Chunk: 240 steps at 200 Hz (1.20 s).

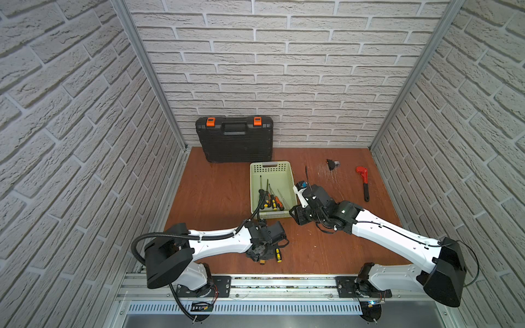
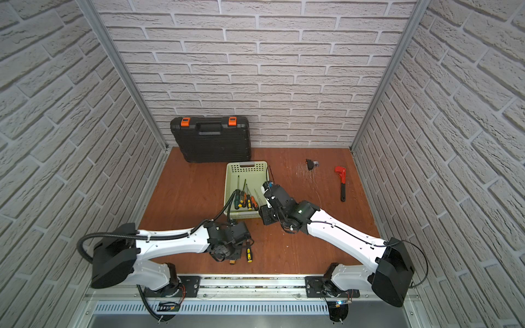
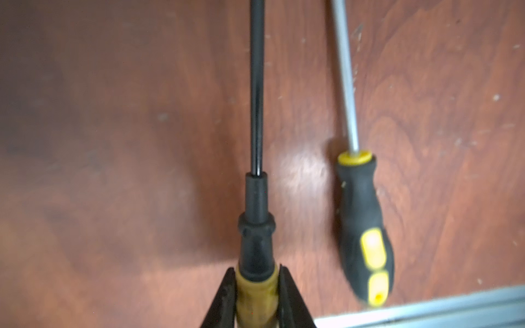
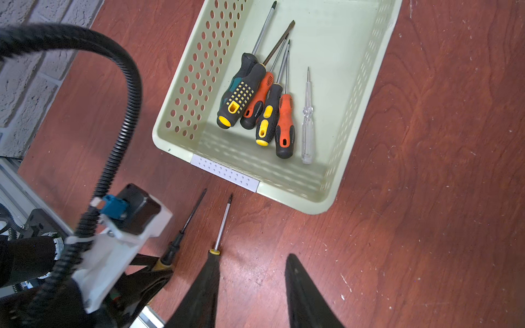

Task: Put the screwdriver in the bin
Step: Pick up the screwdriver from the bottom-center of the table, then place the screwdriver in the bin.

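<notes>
The left arm [image 1: 218,241] and the right arm [image 1: 397,235] both wore white shells with black joints and bulky black housings [image 1: 167,264]. A ribbed black cable [image 1: 159,234] ran along the left one, tied with white ties, ending at a blue plug [image 4: 113,206]. The right hand [image 4: 252,258] had black, tapered fingers [image 4: 301,289].

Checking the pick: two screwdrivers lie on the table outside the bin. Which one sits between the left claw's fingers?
The amber-handled screwdriver with the black shaft; the left claw grips its handle. The black-and-yellow screwdriver lies free beside it.
</notes>
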Motion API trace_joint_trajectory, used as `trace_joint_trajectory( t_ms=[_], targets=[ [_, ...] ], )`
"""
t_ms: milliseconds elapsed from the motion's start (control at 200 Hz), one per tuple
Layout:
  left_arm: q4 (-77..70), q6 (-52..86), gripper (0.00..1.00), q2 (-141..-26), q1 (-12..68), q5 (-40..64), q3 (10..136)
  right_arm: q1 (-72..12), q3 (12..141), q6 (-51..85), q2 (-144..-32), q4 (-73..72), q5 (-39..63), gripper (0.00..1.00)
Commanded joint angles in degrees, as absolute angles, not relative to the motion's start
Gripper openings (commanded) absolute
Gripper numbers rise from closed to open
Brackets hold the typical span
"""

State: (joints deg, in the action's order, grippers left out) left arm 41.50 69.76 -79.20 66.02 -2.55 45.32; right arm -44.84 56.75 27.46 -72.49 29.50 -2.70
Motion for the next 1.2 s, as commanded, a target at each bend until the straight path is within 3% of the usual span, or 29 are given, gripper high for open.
trace_joint_trajectory(
  t_ms=[0, 170, 340, 440, 595, 930, 1195],
  targets=[
    [50.5, 72.4, 0.1, -71.4, 65.7, -4.5, 44.5, -45.1, 59.6, 26.7, -72.7, 28.0, -2.0, 0.4],
    [61.9, 74.7, 0.11, -60.9, 64.0, -9.1, 48.4, -45.1, 61.4, 26.6, -73.6, 27.9, -2.1, 0.4],
    [62.0, 57.6, 0.1, -59.4, 49.5, -7.2, 60.0, -45.1, 63.2, 26.4, -75.2, 27.8, -1.1, 0.4],
    [57.9, 48.6, 0.1, -66.4, 41.6, -1.8, 68.3, -45.1, 64.0, 25.9, -75.6, 28.4, -1.4, 0.4],
    [53.6, 40.7, 0.1, -81.3, 37.3, 3.7, 80.7, -45.0, 64.3, 25.8, -74.0, 30.5, -4.6, 0.4],
    [41.9, 39.1, 0.1, -107.5, 38.0, 12.4, 94.6, -44.8, 62.0, 26.6, -67.8, 36.9, -9.7, 0.4],
    [38.1, 42.1, 0.1, -119.0, 39.4, 13.3, 99.6, -44.8, 60.1, 27.8, -64.6, 38.7, -11.0, 0.41]
  ],
)
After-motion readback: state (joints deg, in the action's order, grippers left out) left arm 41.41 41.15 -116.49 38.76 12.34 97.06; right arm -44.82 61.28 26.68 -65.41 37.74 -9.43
